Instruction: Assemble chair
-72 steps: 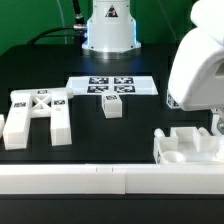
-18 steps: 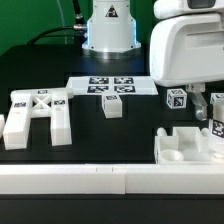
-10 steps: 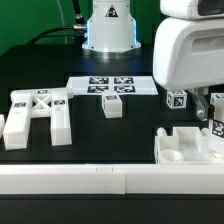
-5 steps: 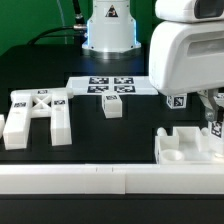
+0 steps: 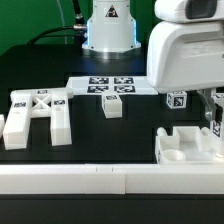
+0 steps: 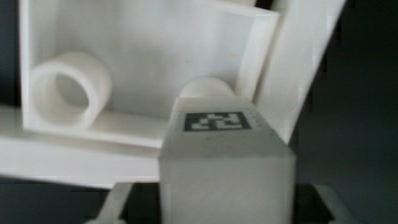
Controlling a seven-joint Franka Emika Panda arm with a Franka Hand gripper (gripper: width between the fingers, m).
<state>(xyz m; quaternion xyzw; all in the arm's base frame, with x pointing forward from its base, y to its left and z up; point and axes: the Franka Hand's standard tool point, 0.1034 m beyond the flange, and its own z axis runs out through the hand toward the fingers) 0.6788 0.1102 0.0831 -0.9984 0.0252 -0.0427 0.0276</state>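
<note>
Jaws grasping leg; arm barely shifts, leg standing in socket at seat right-hand corner; screwing under way.

My body is glossy white plastic: a round base bearing 1 black triangular mark above a blue-lit band, thin dark cables behind it, and a big rounded-corner wrist housing with 1 dark seam.
</note>
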